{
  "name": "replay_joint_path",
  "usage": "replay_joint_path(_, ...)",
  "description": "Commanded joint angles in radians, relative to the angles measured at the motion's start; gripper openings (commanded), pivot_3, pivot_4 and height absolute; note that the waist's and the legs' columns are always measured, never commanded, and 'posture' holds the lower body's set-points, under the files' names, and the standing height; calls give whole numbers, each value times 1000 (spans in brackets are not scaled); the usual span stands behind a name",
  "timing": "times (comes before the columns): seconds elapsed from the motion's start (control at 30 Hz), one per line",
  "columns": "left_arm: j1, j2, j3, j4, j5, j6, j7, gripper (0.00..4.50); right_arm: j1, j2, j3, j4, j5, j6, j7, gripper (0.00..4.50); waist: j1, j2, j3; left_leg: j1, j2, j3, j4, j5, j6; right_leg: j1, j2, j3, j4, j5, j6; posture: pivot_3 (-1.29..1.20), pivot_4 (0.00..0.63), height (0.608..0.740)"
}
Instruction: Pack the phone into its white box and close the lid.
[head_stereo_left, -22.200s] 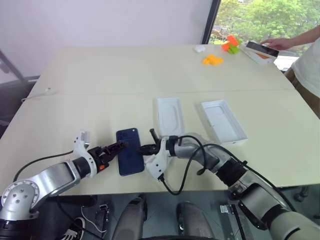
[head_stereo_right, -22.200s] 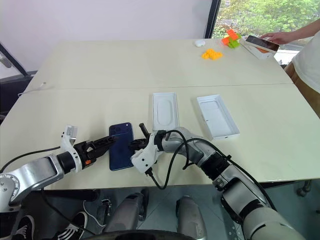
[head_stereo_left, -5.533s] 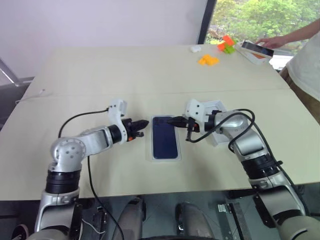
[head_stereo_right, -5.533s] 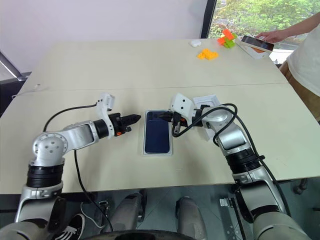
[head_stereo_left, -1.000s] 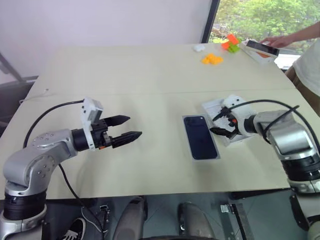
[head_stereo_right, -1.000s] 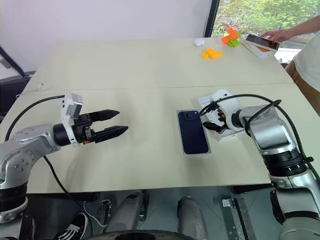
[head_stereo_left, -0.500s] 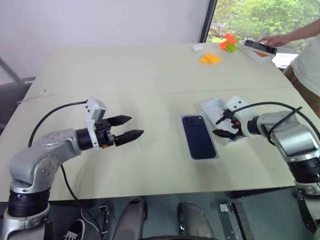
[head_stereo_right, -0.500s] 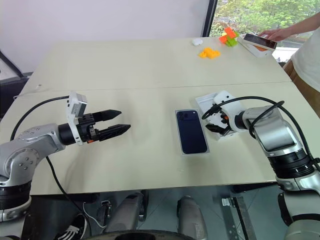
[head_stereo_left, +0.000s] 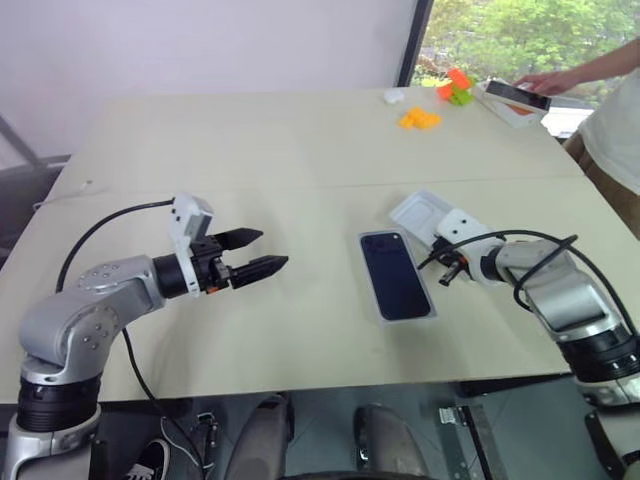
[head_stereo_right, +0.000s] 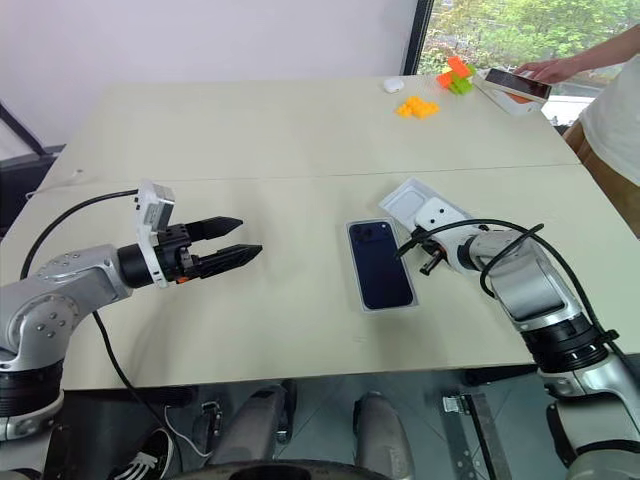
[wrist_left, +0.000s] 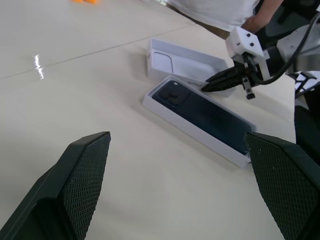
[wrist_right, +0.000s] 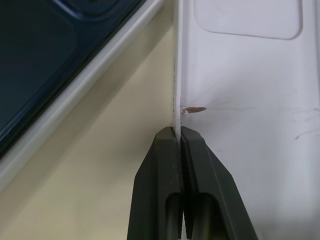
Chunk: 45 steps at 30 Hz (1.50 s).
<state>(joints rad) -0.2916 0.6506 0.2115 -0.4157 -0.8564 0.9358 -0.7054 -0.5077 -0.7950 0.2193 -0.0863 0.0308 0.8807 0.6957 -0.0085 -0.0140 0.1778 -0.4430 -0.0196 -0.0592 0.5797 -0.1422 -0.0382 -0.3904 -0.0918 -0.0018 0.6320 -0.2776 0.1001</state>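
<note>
Orange blocks (head_stereo_left: 420, 118) near a person's hand (head_stereo_left: 545, 83).

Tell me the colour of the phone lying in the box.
Dark navy blue, glossy; the phone shows best in the left wrist view.

Over the last second the right gripper (wrist_right: 177, 137) sank and closed its open fingers on the near wall of the lid (head_stereo_left: 420, 211). The lid appeared to swing slightly on the table (head_stereo_left: 300, 140), its far end now nearer the centre.
</note>
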Motion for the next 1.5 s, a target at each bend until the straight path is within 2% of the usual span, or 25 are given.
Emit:
replay_joint_path(0.03,-9,1,15,-20,-21,-4,15,4500,-76,17,-51,41,-12,-7,-34,15,-4,0,0,0,0,0,0,0,0,0,0,0,0,0,0,0,150,740)
replay_joint_path(0.13,-7,0,14,-14,-23,-6,20,4500,-155,78,-124,25,64,64,-30,15,-7,1,1,0,0,0,0,0,0,-1,0,0,0,0,0,0,150,740)
replay_joint_path(0.27,-13,-2,12,0,-18,-11,27,4500,-284,251,-348,-27,289,376,-17,15,-6,1,1,-1,2,-1,-2,0,0,-2,4,0,1,1,0,0,150,740)
replay_joint_path(0.4,-16,-1,18,10,-33,5,34,4500,-360,376,-522,-77,448,679,-15,15,2,1,1,-1,3,-3,-2,0,0,-2,5,-1,4,1,1,0,150,740)
replay_joint_path(0.5,-13,4,14,8,-15,-15,33,4500,-346,452,-607,-48,668,734,-89,15,-1,1,1,-1,2,-3,-2,0,0,-2,4,-1,3,0,0,0,150,740)
replay_joint_path(0.57,-12,-7,21,14,-8,-27,47,4500,-322,497,-637,0,888,734,-199,15,-5,1,1,0,1,-1,-1,0,0,-2,3,0,2,0,0,0,150,740)
replay_joint_path(0.77,-4,-17,15,4,-16,-22,61,4500,-215,542,-598,54,1426,734,-591,15,-7,1,1,0,6,-1,-1,0,0,-2,4,0,3,0,0,0,150,740)
replay_joint_path(0.9,8,-31,17,-16,-25,-18,78,4500,-55,425,-406,45,1866,520,-916,15,-3,1,1,0,6,-1,-1,0,1,-1,4,0,3,0,0,0,150,740)
replay_joint_path(0.97,19,-34,8,-26,-20,-20,82,4500,-4,400,-349,7,1936,446,-974,15,-7,1,1,0,5,0,-1,0,1,-1,3,1,2,0,0,0,150,740)
replay_joint_path(1.03,30,-35,-5,-36,3,-40,83,4500,32,388,-322,-28,1941,403,-990,15,-14,1,1,0,6,1,0,0,1,-2,4,2,2,0,0,0,150,740)
replay_joint_path(1.27,57,-82,-58,-49,3,-43,93,4500,114,407,-323,-78,1941,298,-1046,15,-4,1,1,0,14,1,1,0,1,-2,12,1,2,2,-4,0,150,740)
replay_joint_path(1.37,73,-115,-106,-46,29,-64,97,3655,147,415,-318,-98,1941,272,-1077,0,-4,1,1,0,14,1,1,0,1,-3,11,2,2,3,-5,0,150,740)
replay_joint_path(1.5,71,-167,-132,-7,39,-75,116,1667,168,421,-323,-109,1941,254,-1097,0,-4,1,1,-1,14,1,0,0,1,-3,10,2,0,3,-5,0,150,740)
